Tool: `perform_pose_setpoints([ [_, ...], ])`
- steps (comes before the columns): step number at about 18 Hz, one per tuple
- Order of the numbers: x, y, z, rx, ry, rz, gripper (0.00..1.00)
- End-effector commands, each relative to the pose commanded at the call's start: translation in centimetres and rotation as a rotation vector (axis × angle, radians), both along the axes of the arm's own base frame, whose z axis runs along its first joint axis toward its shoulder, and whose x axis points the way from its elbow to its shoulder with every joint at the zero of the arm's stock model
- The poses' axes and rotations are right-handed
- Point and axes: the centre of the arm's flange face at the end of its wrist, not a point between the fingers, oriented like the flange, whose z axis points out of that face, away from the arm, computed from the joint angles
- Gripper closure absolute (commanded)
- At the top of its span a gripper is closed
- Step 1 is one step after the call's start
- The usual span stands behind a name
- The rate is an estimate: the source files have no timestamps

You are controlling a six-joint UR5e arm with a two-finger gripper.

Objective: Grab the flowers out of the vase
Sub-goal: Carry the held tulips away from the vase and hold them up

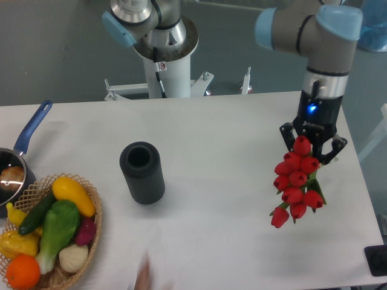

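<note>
The flowers (295,183), a bunch of red tulip buds with green leaves, hang from my gripper (309,147) above the right part of the table. The gripper is shut on the top of the bunch, and the buds droop down and to the left. The vase (143,173), dark grey and ribbed, stands upright left of the table's middle. Its round mouth is empty. It is far to the left of the gripper and apart from the flowers.
A wicker basket (92,205) with fruit and vegetables sits at the front left corner. A blue-handled saucepan (24,140) is at the left edge behind it. The robot base (169,60) stands behind the table. A blurred object (143,278) shows at the front edge.
</note>
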Motion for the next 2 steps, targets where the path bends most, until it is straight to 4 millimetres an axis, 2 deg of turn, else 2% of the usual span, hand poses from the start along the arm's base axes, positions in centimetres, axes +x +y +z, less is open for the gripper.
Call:
perform_pose_setpoints([
  [2, 0.96, 0.67, -0.60, -0.065, 0.000, 0.000, 0.99],
])
